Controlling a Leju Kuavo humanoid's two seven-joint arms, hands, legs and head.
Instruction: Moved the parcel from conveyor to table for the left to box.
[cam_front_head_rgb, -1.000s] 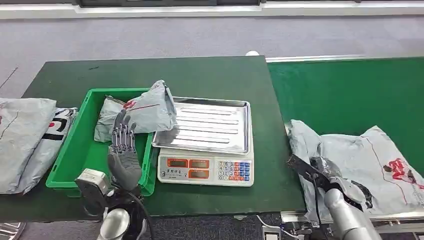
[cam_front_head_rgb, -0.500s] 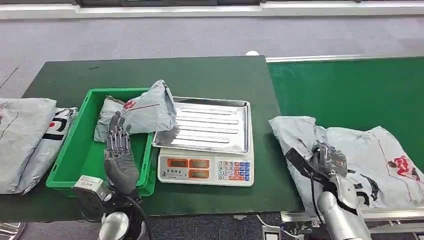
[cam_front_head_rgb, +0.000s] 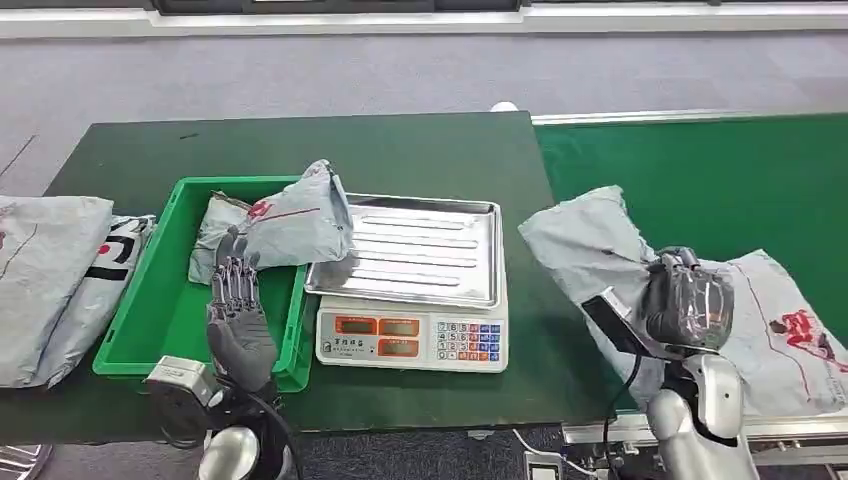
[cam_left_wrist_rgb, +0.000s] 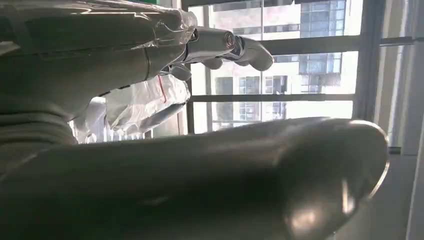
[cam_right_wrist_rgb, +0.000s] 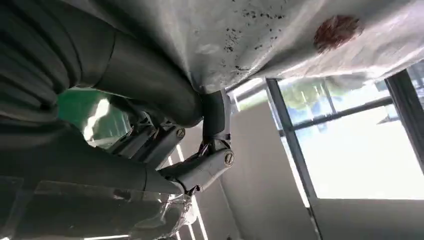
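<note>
Dark green table (cam_front_head_rgb: 420, 150) in front of me, conveyor (cam_front_head_rgb: 700, 170) on its right. My right hand (cam_front_head_rgb: 685, 305) grips the parcel (cam_front_head_rgb: 590, 235); its fingers (cam_right_wrist_rgb: 205, 170) curl under the grey film, and the parcel drapes over them, one end past the table edge, the rest above the belt. My left hand (cam_front_head_rgb: 238, 315) hovers with fingers spread and straight, holding nothing, above the bin (cam_front_head_rgb: 165, 300). Beyond its fingertips lies a bagged parcel (cam_front_head_rgb: 285, 225), leaning on the scale (cam_front_head_rgb: 410, 335).
</note>
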